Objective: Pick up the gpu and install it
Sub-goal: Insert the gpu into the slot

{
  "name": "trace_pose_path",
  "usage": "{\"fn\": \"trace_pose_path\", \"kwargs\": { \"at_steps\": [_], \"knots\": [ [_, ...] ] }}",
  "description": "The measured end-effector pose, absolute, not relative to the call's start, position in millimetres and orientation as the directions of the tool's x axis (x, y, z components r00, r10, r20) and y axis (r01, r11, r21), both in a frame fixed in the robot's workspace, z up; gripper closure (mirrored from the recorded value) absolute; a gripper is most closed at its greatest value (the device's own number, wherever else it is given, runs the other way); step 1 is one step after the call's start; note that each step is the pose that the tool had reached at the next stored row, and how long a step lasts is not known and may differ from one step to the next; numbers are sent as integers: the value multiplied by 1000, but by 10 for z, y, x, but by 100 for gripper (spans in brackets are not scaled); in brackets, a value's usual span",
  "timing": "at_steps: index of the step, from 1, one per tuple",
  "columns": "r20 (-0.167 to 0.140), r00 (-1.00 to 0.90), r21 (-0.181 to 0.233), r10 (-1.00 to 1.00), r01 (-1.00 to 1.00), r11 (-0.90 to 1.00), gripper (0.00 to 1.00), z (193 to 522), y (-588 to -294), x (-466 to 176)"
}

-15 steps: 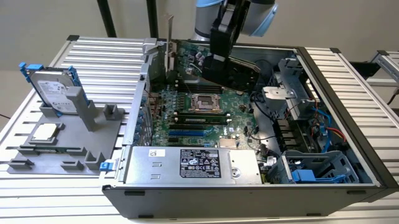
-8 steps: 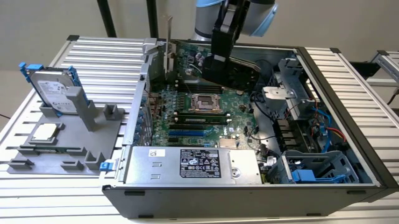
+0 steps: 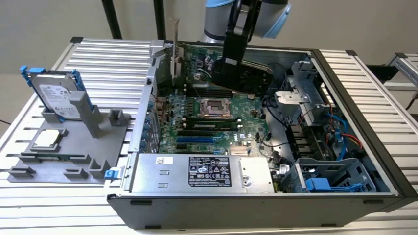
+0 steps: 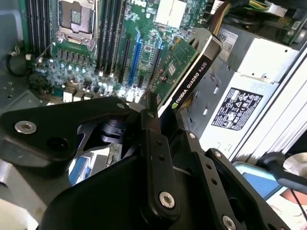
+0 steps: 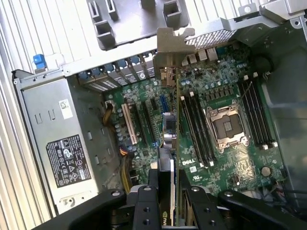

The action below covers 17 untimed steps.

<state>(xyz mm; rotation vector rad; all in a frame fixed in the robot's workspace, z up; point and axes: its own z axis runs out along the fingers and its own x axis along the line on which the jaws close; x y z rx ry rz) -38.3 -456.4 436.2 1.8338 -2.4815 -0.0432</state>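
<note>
Exterior view shows the claw (image 3: 230, 68) clamped on the gpu (image 3: 256, 78), holding it edge-down over the open computer case (image 3: 360, 100), above the far part of the motherboard (image 3: 216, 122). The card sits tilted, and its silver bracket (image 3: 176, 41) stands at the case's slotted wall. In the first wrist view the gpu (image 5: 169, 139) runs edge-on between the black fingers (image 5: 144, 211), with the CPU socket (image 5: 226, 125) to one side and the expansion slots (image 5: 127, 124) to the other. The card is not in a slot. At the exterior view's left, a hard drive (image 3: 58, 95) stands in a grey fixture (image 3: 65, 152) on the table (image 3: 104, 58).
</note>
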Motion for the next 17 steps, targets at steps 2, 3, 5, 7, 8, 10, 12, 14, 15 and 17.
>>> {"fn": "trace_pose_path", "kwargs": {
  "at_steps": [2,3,5,7,8,10,12,14,15,17],
  "knots": [
    [28,-277,56,-960,-959,279,100,4362,-4564,-383],
    [28,-270,56,-962,-961,271,100,4362,-4564,-383],
    [28,-256,56,-966,-965,257,100,4362,-4564,-383],
    [28,-242,56,-970,-968,243,100,4362,-4564,-383],
    [28,-234,56,-972,-970,236,100,4362,-4564,-383],
    [28,-221,56,-975,-973,222,100,4362,-4564,-383],
    [28,-207,56,-978,-977,208,100,4362,-4564,-383],
    [28,-193,56,-981,-979,194,100,4362,-4564,-383],
    [28,-186,56,-982,-981,188,100,4362,-4564,-383],
    [28,-173,56,-985,-983,174,100,4362,-4564,-383]
  ]
}}
